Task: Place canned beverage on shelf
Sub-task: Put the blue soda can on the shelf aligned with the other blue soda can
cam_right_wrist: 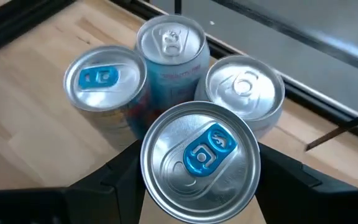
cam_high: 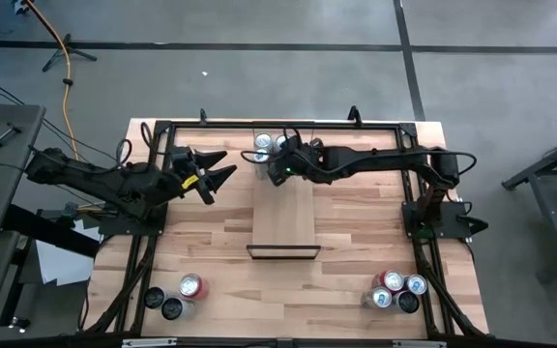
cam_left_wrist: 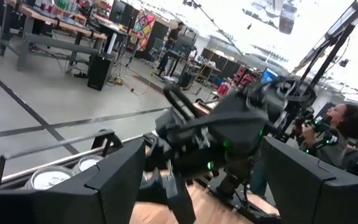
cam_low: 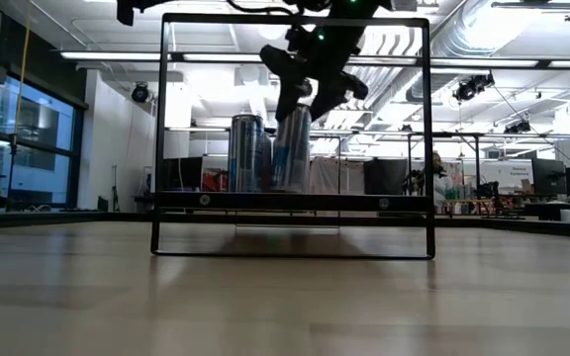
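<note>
From above, your right gripper (cam_high: 271, 170) reaches across to the far end of the long light-wood plank shelf (cam_high: 284, 224), its fingers clamped on a silver canned beverage with a blue pull tab (cam_high: 277, 160), right beside the silver cans already standing there (cam_high: 262, 143); your left gripper (cam_high: 218, 172) waits off the shelf's left side with its fingers spread and nothing between them. Spare cans sit in clusters at the near-left (cam_high: 190, 286) and near-right (cam_high: 395, 287) corners of the butcher-block tabletop (cam_high: 356, 242). From table height, you see the held can (cam_low: 292, 148) upright inside the thin black metal frame (cam_low: 428, 138), its base at or just above the plank, touching or almost touching a neighbouring tall can (cam_low: 247, 151); I cannot tell whether it is fully seated. The left wrist camera shows the right arm's dark wrist (cam_left_wrist: 229, 134) straight ahead, two can tops (cam_left_wrist: 48, 178) low by the frame, and a person (cam_left_wrist: 344, 124) in the room behind. The right wrist camera looks down on the gripped can (cam_right_wrist: 201, 155) between its own dark fingers (cam_right_wrist: 104, 180), with three standing cans (cam_right_wrist: 169, 43) crowded just beyond it. Your risk is that crowding: letting go while the base is not flat could make it lean into the others, and opening or pulling back carelessly could catch a neighbour with a finger and topple the group.
</note>
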